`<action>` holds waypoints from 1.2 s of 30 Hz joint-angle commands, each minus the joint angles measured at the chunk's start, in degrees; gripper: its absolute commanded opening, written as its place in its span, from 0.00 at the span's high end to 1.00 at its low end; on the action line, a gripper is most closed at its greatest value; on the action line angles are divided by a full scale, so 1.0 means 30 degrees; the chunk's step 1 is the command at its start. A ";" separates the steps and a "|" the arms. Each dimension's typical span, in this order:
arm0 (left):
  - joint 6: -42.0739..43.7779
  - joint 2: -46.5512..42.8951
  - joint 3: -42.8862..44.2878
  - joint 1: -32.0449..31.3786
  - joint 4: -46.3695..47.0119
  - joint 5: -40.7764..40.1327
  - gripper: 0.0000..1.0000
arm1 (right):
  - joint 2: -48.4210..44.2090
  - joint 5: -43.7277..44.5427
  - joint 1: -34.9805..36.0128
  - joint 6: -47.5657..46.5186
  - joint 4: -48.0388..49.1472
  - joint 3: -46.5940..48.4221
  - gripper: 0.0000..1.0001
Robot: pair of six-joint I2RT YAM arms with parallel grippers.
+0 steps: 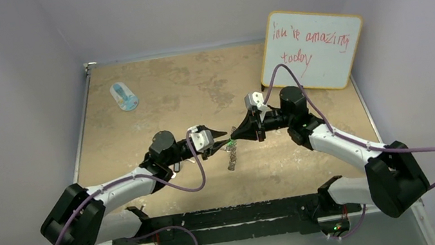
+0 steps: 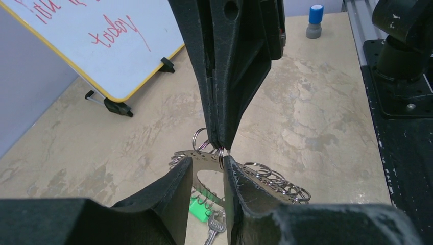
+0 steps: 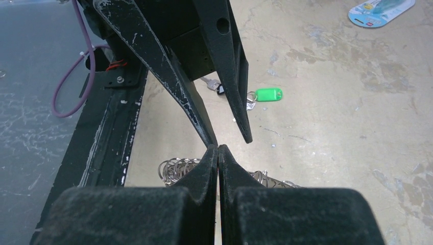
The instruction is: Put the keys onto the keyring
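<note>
Silver keyring (image 2: 202, 156) hangs in air above flat-lying green-tagged key (image 3: 267, 95)

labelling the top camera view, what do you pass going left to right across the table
blue-and-white packet → left fingers → right fingers → whiteboard

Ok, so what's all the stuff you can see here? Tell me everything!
keyring: one, silver, held up in the middle
green-tagged key: one, silver, lying on the table
dark-tagged key: one, beside it, partly hidden
oval packet: one, blue and white, far left
whiteboard: one, yellow-edged with red writing, far right
capped thing: one, grey with blue cap, by the black rail
table: one, tan
left arm, right arm: two, black and white, near edge
left gripper: one, black, open, at the keyring
right gripper: one, black, shut on the keyring
</note>
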 commanded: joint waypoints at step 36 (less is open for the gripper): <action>0.0637 0.0740 0.1043 -0.0428 -0.0010 0.1360 1.00 | -0.0260 0.0649 0.0191 -0.0730 -0.0339 0.0946 1.00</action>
